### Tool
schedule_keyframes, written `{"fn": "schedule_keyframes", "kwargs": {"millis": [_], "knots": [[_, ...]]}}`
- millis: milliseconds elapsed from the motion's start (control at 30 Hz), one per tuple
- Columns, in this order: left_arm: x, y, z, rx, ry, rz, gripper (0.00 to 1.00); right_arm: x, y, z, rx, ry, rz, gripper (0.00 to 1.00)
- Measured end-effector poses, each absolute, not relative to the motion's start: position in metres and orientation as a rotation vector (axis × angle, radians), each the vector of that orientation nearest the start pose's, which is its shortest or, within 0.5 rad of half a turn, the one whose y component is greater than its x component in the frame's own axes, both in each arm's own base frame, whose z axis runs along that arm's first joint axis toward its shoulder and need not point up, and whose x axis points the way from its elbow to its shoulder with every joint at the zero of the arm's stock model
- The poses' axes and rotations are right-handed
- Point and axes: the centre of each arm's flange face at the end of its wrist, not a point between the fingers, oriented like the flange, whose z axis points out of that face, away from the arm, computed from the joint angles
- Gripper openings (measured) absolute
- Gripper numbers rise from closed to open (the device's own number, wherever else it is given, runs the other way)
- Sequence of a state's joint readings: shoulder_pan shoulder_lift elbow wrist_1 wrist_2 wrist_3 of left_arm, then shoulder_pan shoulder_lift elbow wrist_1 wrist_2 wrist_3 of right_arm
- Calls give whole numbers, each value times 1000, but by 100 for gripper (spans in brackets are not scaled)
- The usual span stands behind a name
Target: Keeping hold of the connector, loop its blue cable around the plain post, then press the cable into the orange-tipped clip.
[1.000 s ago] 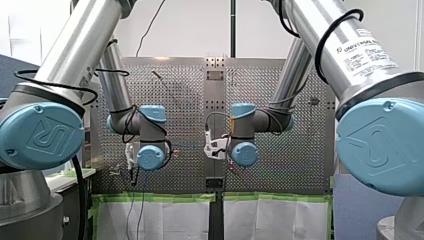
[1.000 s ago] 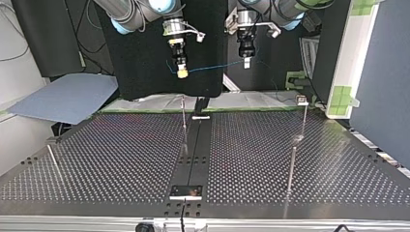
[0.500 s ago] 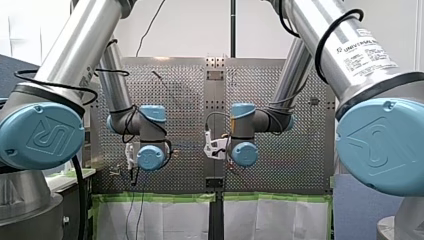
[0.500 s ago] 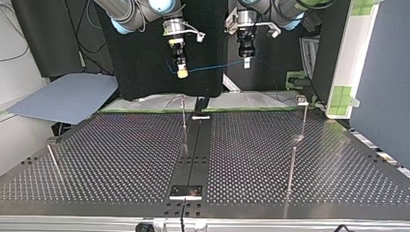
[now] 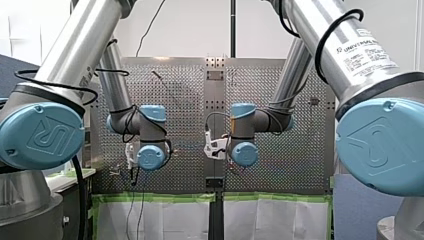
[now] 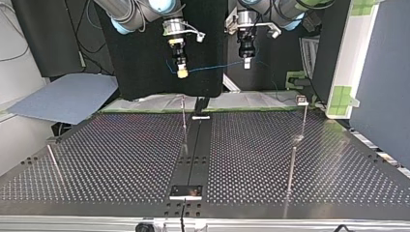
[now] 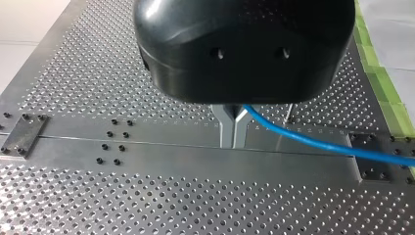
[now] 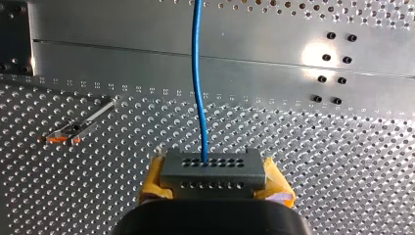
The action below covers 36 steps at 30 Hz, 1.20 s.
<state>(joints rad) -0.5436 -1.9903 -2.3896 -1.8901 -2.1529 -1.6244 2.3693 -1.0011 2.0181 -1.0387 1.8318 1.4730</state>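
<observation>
My right gripper has its yellow pads shut on a grey connector with rows of holes. The blue cable runs straight ahead from the connector over the perforated table. In the top view that gripper hangs at the left, and the cable stretches across to my left gripper. In the left wrist view the metal fingers of my left gripper are shut, with the cable pinched at their root and trailing off sideways. An orange-tipped clip stands beside the connector. Its thin post rises below the grippers.
More thin posts stand on the table: one with a small head, one nearer, and one at the top view's left. A dark centre plate with screws divides the table. A blue sheet lies off the far-left corner.
</observation>
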Motion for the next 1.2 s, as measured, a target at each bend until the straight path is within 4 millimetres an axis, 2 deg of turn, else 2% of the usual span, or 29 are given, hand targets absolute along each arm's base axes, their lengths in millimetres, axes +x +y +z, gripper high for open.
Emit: {"fn": "schedule_keyframes", "kwargs": {"millis": [533,800,1200], "knots": [[289,-265,80,-79,1561,-19,0,457,-296,88,1592,-814,1539,0],[268,-252,69,-64,1604,-8,0,448,-292,57,1686,-858,1455,0],[265,-250,68,-61,1611,-5,0,438,-282,44,1805,-887,1346,0]]}}
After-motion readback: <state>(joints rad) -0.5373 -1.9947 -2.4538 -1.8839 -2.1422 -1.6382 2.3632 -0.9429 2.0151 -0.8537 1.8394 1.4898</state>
